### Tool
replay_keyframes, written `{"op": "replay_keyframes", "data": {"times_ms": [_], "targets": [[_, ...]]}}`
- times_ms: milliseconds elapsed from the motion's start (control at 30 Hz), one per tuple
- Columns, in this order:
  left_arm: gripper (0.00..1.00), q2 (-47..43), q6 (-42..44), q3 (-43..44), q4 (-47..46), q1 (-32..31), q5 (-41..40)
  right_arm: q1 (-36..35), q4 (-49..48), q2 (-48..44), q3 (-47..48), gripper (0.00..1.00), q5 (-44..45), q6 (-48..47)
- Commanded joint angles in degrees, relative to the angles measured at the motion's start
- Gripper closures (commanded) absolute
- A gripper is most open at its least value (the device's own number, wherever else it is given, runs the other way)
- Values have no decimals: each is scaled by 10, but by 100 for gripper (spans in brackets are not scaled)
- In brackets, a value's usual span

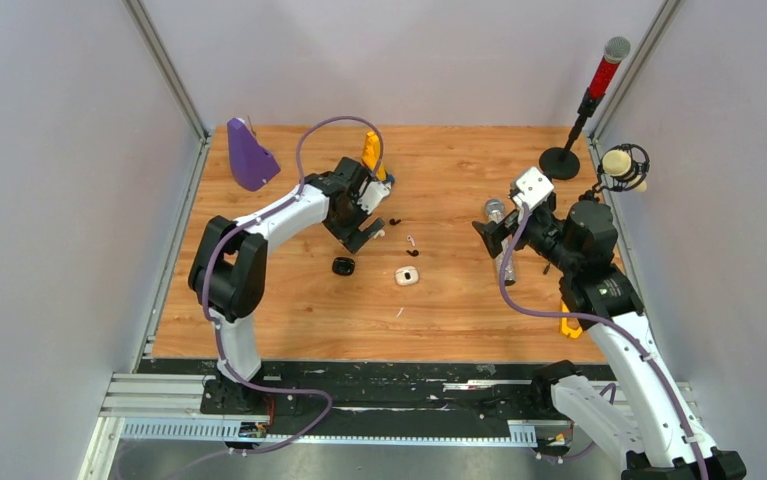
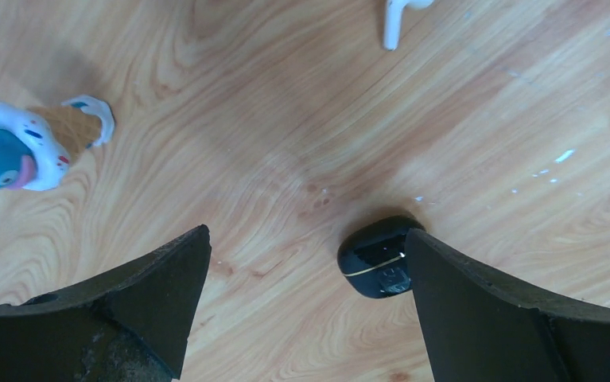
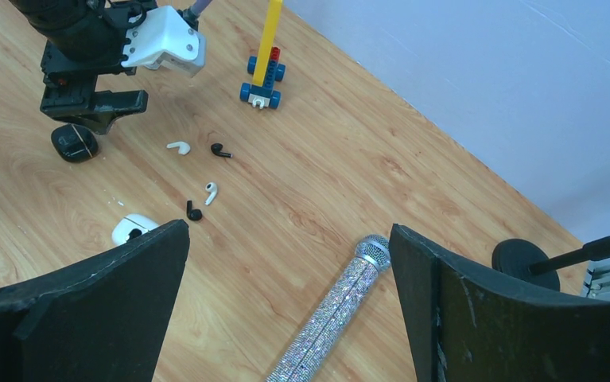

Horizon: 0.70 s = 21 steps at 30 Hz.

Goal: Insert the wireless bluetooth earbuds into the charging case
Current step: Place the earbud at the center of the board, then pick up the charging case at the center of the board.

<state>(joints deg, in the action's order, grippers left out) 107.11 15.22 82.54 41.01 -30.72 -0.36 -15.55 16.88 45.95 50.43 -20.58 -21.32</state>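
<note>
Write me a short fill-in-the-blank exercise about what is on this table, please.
1. Loose on the table lie ____ earbuds, two white and two black.
2. The black case sits on the wood with its lid ____.
3. The left end effector and the right end effector are both ____, holding nothing.
Missing words: four; closed; open.

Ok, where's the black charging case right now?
In the top view the black charging case lies left of centre on the table, just below the left arm's open jaws, with the white case to its right.
</note>
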Motion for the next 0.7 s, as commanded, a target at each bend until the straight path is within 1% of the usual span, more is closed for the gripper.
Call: {"op": "replay_keyframes", "data": {"times_ms": [0, 100, 200, 433, 667], "targets": [[0, 19, -27, -3, -5, 0, -15, 2, -18, -14, -1, 0, -10, 5], [0, 30, -27, 0, -2, 0, -17, 2, -17, -18, 0, 0, -12, 7], [0, 23, -23, -3, 5, 2, -10, 2, -17, -20, -1, 0, -13, 6], [0, 13, -7, -17, 37, 3, 29, 3, -17, -19, -1, 0, -19, 5], [0, 9, -4, -45, 50, 4, 23, 2, -16, -19, -1, 0, -18, 6]]}}
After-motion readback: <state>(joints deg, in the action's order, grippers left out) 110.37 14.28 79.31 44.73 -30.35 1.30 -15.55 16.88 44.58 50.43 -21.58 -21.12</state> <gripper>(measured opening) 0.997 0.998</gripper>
